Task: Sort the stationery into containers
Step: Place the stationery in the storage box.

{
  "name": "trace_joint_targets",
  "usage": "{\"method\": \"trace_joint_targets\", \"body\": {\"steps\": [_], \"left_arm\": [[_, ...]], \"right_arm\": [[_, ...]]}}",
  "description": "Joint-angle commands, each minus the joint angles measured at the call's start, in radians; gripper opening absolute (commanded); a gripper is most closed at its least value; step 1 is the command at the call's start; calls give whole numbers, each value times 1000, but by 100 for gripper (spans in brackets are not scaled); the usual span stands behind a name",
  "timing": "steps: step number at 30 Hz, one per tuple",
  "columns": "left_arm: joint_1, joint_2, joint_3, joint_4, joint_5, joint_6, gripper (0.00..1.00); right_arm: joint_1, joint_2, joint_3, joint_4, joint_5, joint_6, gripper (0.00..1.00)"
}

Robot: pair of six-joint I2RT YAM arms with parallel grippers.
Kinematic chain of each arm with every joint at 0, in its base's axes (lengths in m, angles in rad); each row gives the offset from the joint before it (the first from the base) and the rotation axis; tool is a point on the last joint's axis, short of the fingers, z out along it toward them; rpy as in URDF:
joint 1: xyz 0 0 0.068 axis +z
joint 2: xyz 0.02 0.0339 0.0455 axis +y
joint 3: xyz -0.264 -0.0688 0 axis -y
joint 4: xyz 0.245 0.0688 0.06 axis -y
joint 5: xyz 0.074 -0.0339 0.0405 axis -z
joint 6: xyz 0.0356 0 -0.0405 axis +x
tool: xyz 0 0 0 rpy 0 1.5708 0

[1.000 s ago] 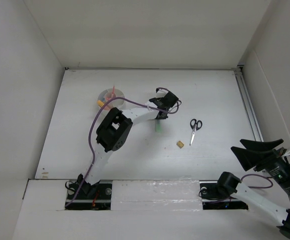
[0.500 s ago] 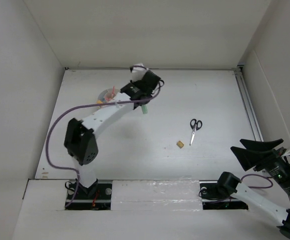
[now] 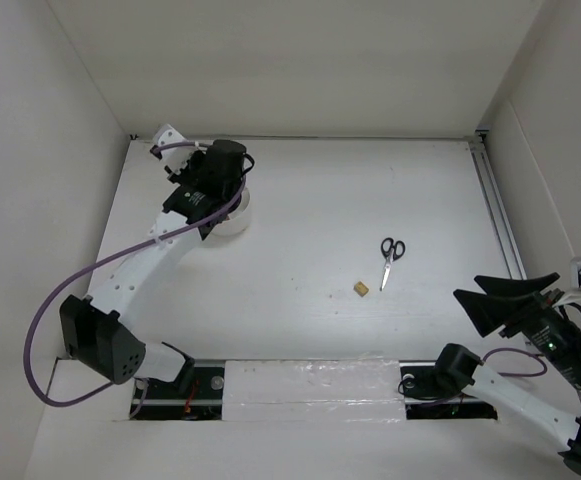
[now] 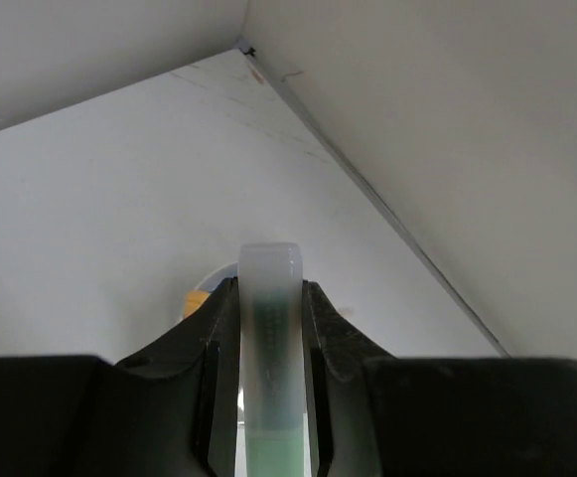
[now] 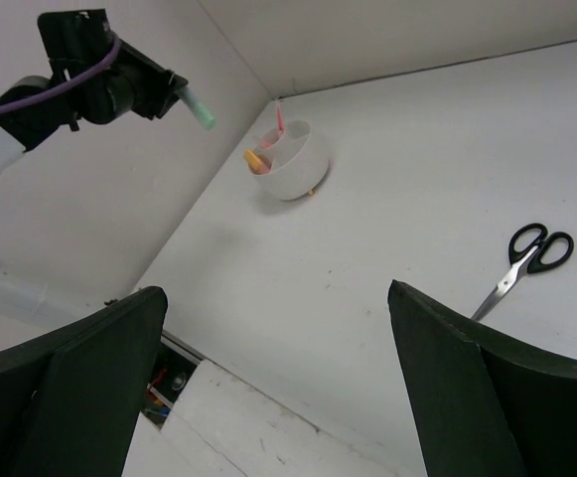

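Observation:
My left gripper (image 3: 202,190) is shut on the green highlighter (image 4: 271,338), whose clear cap sticks out past the fingers. It holds it in the air over the far left of the table, just above and beside the white divided cup (image 3: 238,215). In the right wrist view the cup (image 5: 293,164) holds a pink pen (image 5: 277,117) and an orange highlighter (image 5: 256,159), and the green highlighter (image 5: 197,107) hangs to its upper left. The black-handled scissors (image 3: 391,258) and the tan eraser (image 3: 361,289) lie on the table right of centre. My right gripper (image 3: 515,300) is open and empty at the near right.
Walls enclose the table on the left, back and right; the left gripper is close to the back left corner. A metal rail (image 3: 500,215) runs along the right edge. The scissors (image 5: 526,260) also show in the right wrist view.
My left arm has swung left from the table's middle to the back left, carrying the green highlighter to above the cup. The right arm has barely moved.

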Motion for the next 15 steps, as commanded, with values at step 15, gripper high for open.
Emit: {"method": "trace_joint_targets", "body": {"steps": [15], "left_arm": [[164,79,-55,160,-116,-51,0]], "right_arm": [[10,101,13,51,-41,-27,99]]}}
